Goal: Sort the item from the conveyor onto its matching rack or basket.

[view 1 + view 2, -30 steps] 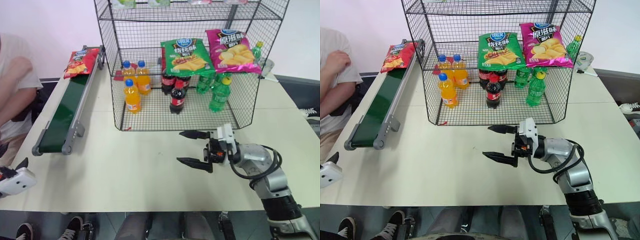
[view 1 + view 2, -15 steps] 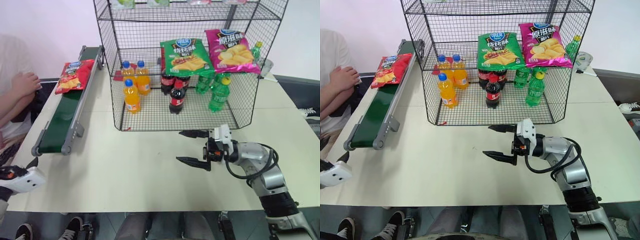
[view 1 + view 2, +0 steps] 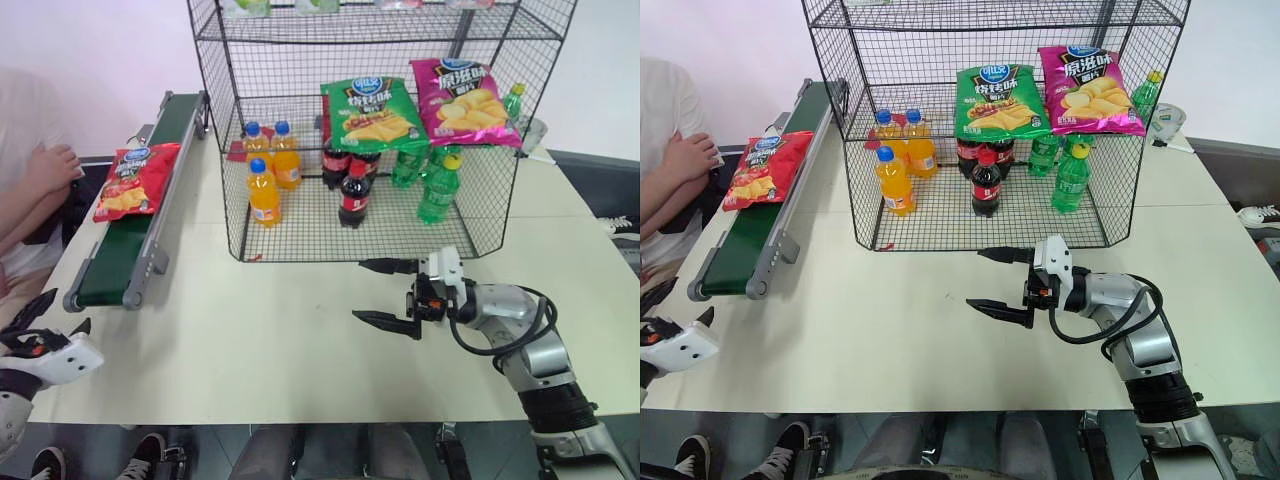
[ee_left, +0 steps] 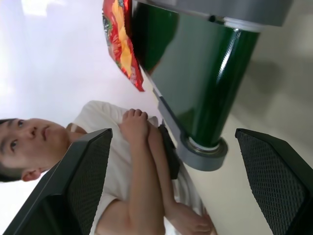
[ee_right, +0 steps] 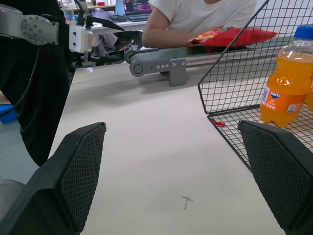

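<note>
Red chip bag [image 3: 131, 181] further down conveyor [image 3: 120, 245] than before; left gripper [image 3: 48, 318] further into view, jaws wide, empty; right gripper [image 3: 385, 294] unmoved, wide, empty.

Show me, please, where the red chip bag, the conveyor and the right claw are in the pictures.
red chip bag [image 3: 128, 181]: left eye view, middle of its printed front.
conveyor [image 3: 112, 259]: left eye view, bare green belt below the bag.
right claw [image 3: 1000, 281]: right eye view, gap midway between its fingertips.
</note>
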